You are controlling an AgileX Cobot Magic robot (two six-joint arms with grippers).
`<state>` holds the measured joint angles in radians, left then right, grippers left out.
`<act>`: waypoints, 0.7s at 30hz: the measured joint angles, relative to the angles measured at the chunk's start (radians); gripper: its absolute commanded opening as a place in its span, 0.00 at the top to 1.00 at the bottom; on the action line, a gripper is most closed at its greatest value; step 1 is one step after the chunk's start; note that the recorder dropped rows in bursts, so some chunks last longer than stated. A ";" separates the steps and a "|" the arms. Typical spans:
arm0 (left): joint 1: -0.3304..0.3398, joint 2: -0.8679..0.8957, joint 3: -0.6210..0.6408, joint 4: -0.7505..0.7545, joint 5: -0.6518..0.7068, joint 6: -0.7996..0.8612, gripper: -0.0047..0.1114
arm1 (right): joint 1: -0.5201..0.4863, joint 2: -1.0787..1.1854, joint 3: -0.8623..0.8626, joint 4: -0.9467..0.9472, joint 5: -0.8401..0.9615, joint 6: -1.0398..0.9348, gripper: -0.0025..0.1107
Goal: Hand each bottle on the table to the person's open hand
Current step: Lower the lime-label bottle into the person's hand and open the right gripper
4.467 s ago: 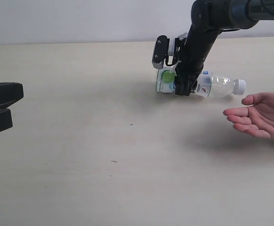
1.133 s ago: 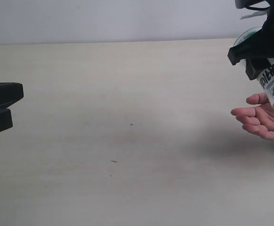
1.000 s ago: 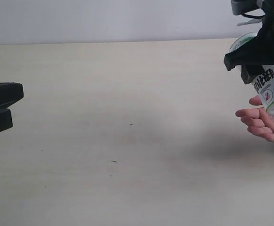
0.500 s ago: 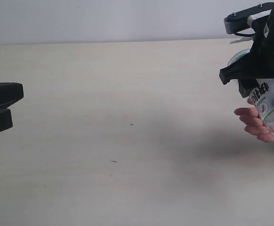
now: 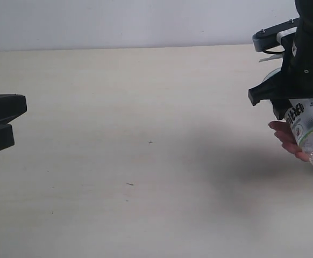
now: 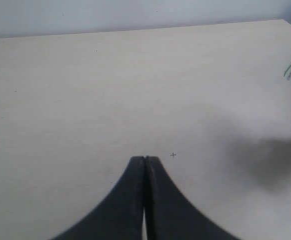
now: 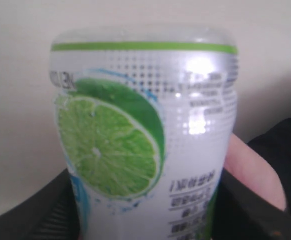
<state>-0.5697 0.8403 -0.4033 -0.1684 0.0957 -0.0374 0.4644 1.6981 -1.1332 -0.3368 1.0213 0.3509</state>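
At the right edge of the exterior view my right gripper (image 5: 293, 105) is shut on a clear bottle (image 5: 308, 129) with a white and green lime label. The bottle hangs tilted, its lower end against the person's open hand (image 5: 285, 138), whose fingers show under it. The right wrist view is filled by the same bottle (image 7: 145, 145) between my dark fingers (image 7: 43, 215), with a pink finger of the person's hand (image 7: 253, 170) beside it. My left gripper (image 6: 145, 159) is shut and empty over the bare table (image 6: 85, 100). No other bottle is in view.
My left gripper (image 5: 3, 121) stays raised at the left edge of the pale table (image 5: 146, 161). A few tiny dark specks (image 5: 150, 142) mark the tabletop. A pale wall runs along the table's far edge.
My right gripper has carried the bottle from the back of the table, right of the middle, to the person's hand and over the last second lowered it onto the fingers. The left gripper has not moved.
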 measured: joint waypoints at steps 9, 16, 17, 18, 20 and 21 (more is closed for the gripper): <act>0.000 0.000 0.000 0.000 0.000 0.000 0.96 | 0.000 0.015 0.000 0.002 -0.011 0.000 0.65; 0.000 0.000 0.000 0.000 0.000 0.000 0.96 | 0.000 0.015 0.000 0.002 -0.011 0.000 0.34; 0.000 0.000 0.000 0.000 0.000 0.000 0.96 | 0.000 0.015 0.000 0.002 -0.011 0.000 0.32; 0.000 0.000 0.000 0.000 0.000 0.000 0.96 | 0.000 0.015 0.000 0.002 -0.011 0.000 0.31; 0.000 0.000 0.000 0.000 0.000 0.000 0.96 | 0.000 0.015 0.000 0.002 -0.013 0.000 0.30; 0.000 0.000 0.000 0.000 0.000 0.000 0.96 | 0.000 0.015 0.000 0.002 -0.013 0.000 0.30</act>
<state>-0.5697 0.8403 -0.4033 -0.1684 0.0957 -0.0374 0.4644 1.7133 -1.1332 -0.3345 1.0083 0.3509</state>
